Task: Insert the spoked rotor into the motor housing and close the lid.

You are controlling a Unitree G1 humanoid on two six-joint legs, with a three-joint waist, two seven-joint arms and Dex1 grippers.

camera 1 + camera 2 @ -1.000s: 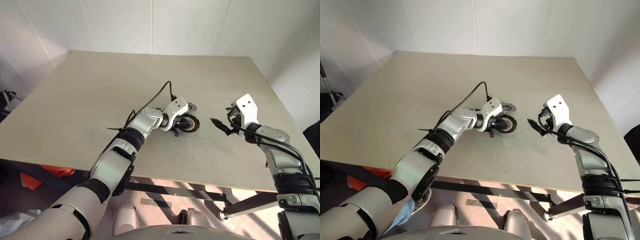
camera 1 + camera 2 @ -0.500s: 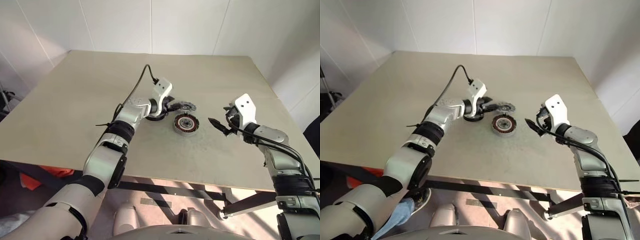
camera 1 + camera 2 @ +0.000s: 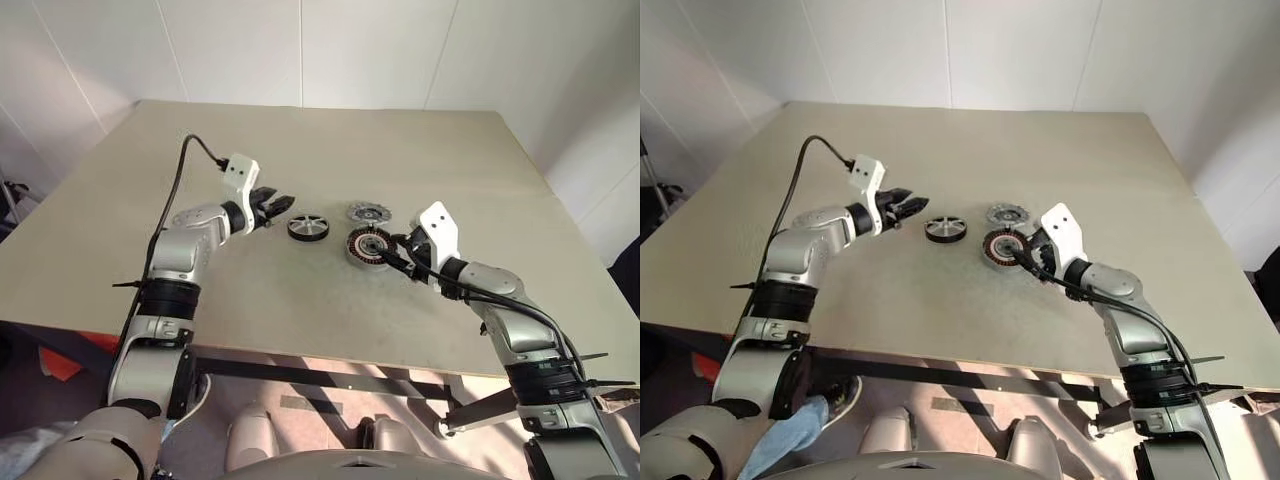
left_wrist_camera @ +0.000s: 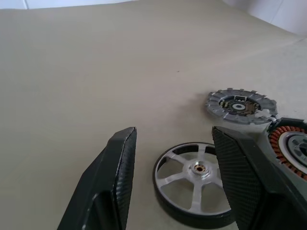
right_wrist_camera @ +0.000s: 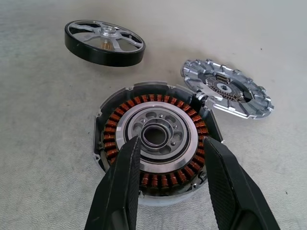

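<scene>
Our three parts sit close together in the middle of the table [image 3: 150, 150], far from every edge, with lots of bare room around them. The spoked rotor [image 3: 307, 227] lies flat, apart from the motor housing [image 3: 368, 246]. The lid [image 3: 368, 212] touches the housing's far side. Our left gripper [image 3: 278, 204] is spread and empty beside the rotor. Our right gripper [image 5: 168, 158] hangs spread over the housing's near rim, holding nothing.

From the head we looked forward and down over the whole worktop [image 3: 200, 330]. Our wrist cameras sat low and close, both sharing the motor housing [image 5: 154, 148], spoked rotor [image 4: 194, 182] and lid [image 5: 226, 94].
</scene>
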